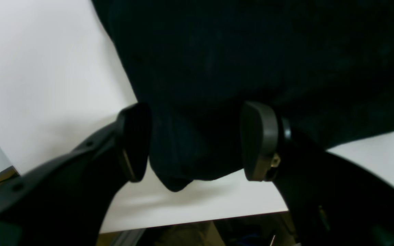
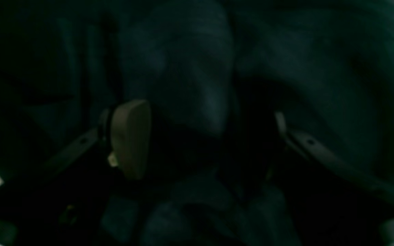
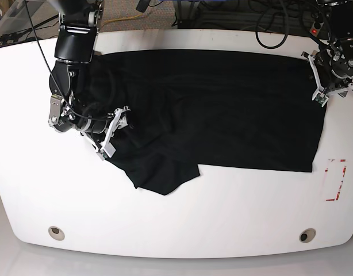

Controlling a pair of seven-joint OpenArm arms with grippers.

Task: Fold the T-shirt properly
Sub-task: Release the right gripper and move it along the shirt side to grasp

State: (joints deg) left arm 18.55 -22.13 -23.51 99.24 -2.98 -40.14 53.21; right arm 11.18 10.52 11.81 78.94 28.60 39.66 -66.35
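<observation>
The black T-shirt (image 3: 222, 109) lies spread over the white table (image 3: 176, 218), with a folded flap hanging toward the front at its left part. My right gripper (image 3: 114, 131) is open over the shirt's left side. In the right wrist view its fingers (image 2: 130, 136) straddle a raised fold of the cloth (image 2: 183, 68). My left gripper (image 3: 315, 80) is open at the shirt's right edge. In the left wrist view its fingers (image 1: 258, 140) stand either side of a corner of the shirt (image 1: 183, 153), not closed on it.
A red tape rectangle (image 3: 336, 179) marks the table at the right, in front of the shirt. Two round grommets (image 3: 56, 232) (image 3: 306, 235) sit near the front edge. Cables crowd the back edge (image 3: 268, 23). The table edge (image 1: 200, 222) is close below the left gripper.
</observation>
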